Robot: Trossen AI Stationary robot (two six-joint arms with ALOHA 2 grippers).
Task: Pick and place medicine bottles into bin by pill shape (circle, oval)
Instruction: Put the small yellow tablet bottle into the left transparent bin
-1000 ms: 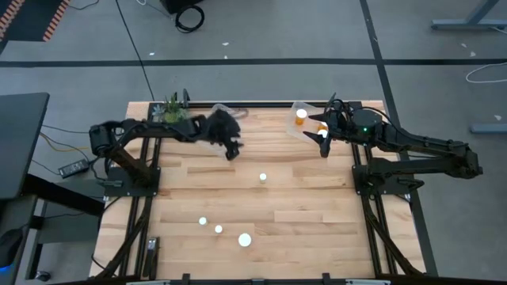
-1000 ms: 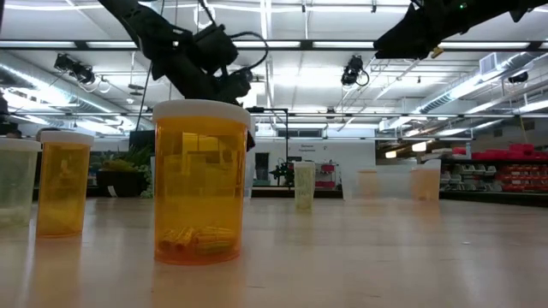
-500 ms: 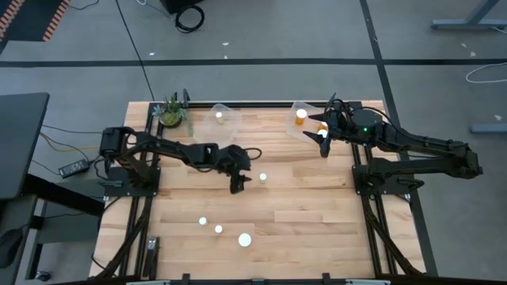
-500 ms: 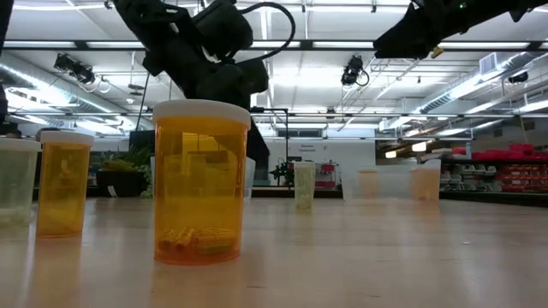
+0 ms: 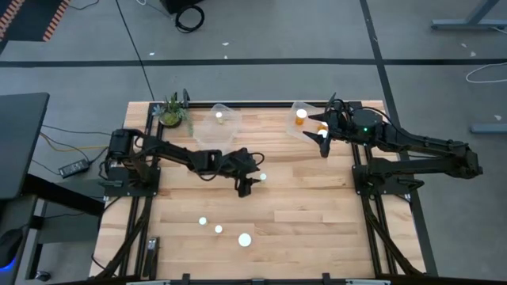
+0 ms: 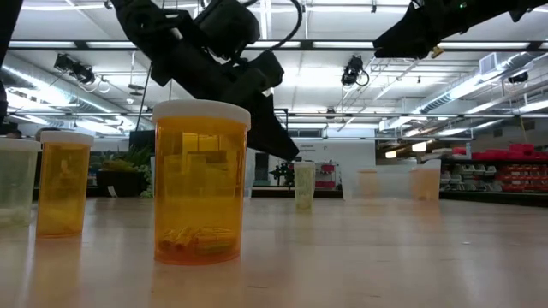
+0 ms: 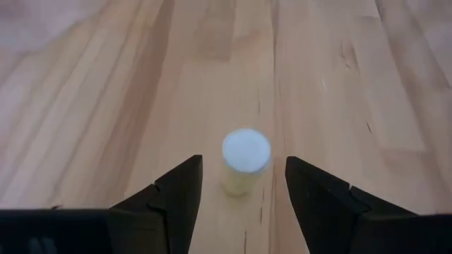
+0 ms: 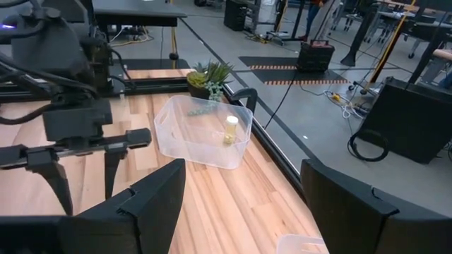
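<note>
Now your left gripper (image 7: 244, 204) is hanging over mid-bench with jaws spread, and the upright white-capped bottle (image 7: 246, 159) is standing just ahead of the gap, centred, its long axis vertical. Your right gripper (image 5: 323, 145), jaws also spread, is waiting by the far right bin (image 5: 305, 131). The far left bin (image 8: 212, 144) is holding one bottle.

Bare table (image 7: 106, 106) around bottle (image 7: 246, 156) (unobstructed)
</note>
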